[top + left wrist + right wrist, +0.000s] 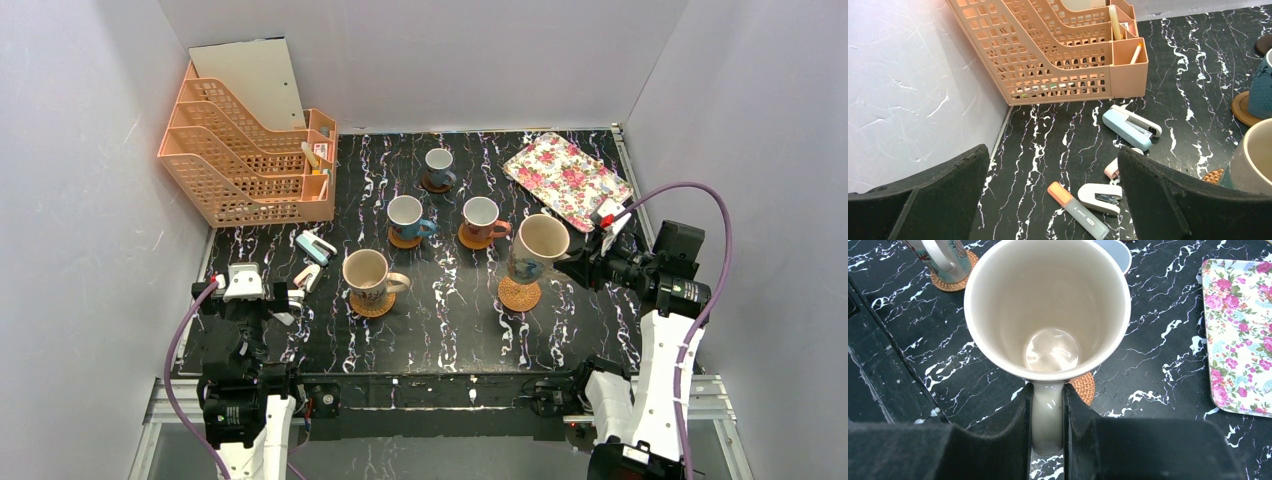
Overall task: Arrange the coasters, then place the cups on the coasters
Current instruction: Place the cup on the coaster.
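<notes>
A black table (450, 330) veined with white sits boxed in by pale grey walls. Toward its right side, the right pincer (1047, 407) is clamped on the handle of a large beige ceramic mug (541, 243), with one finger on each side of the handle. The mug's body stands just past the fingertips, its open mouth facing the wrist camera. Seen from above, the mug leans with its rim tipped to the right. Its base is over a woven orange-tan wicker coaster (519, 295). In the right wrist view an edge of that coaster shows from under the mug, just ahead of the fingertips. I cannot tell whether base and coaster touch.

The left pincer (1050, 157) hangs at the table's near left edge, fingers spread wide with nothing between them, well apart from every cup.

Four other mugs stand upright:
- a second large beige mug (366, 272), on a second wicker coaster (372, 304)
- a blue mug with white inside (406, 215)
- a brownish-orange mug (481, 216)
- a smaller blue mug (438, 163), at the back on a dark brown disc (431, 186)

A rectangular floral tray (568, 180) lies at back right. A peach mesh file rack (245, 150) stands at back left, with a pale blue stapler (1130, 127) near it.
</notes>
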Robot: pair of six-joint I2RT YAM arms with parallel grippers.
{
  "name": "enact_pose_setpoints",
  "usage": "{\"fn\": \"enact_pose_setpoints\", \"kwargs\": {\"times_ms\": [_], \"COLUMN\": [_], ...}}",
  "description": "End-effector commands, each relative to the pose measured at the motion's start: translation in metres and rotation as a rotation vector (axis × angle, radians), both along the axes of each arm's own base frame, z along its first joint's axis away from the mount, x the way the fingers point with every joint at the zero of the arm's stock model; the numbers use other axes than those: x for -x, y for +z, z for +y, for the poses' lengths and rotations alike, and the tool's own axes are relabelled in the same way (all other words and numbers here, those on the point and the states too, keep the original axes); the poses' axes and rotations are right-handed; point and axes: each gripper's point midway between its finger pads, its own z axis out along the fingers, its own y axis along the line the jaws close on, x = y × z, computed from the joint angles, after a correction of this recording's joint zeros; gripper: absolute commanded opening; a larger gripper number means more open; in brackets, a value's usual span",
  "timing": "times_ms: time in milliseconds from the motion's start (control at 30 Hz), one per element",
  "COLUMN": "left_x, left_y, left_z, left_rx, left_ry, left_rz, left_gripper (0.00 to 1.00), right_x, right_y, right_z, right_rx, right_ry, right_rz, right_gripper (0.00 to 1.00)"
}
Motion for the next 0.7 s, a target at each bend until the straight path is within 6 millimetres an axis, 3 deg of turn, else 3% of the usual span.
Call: {"fn": "enact_pose_setpoints", "kwargs": {"times_ms": [0, 500, 667], "left_x": [0.003, 0.003, 0.003], "left_y": [0.002, 0.001, 0.002], "left_z": [-0.002, -0.006, -0.006], "left_rx": [0.001, -0.009, -0.006], "left_ry": [-0.012, -0.039, -0.033], "left_rz": [0.001, 0.008, 0.007], "left_gripper": [0.98, 0.98, 0.98], "right_x": [-0.005, 0.008, 0.003], "right_y": [0.028, 0.018, 0.012], "right_z": [0.008, 0.005, 0.003], "right_rx": [-0.015, 0.015, 0.031], "right_ry": [0.057, -0.001, -0.007], "right_rz": [-0.138, -0.1, -0.102], "right_gripper": [0.01, 0.01, 0.01]}}
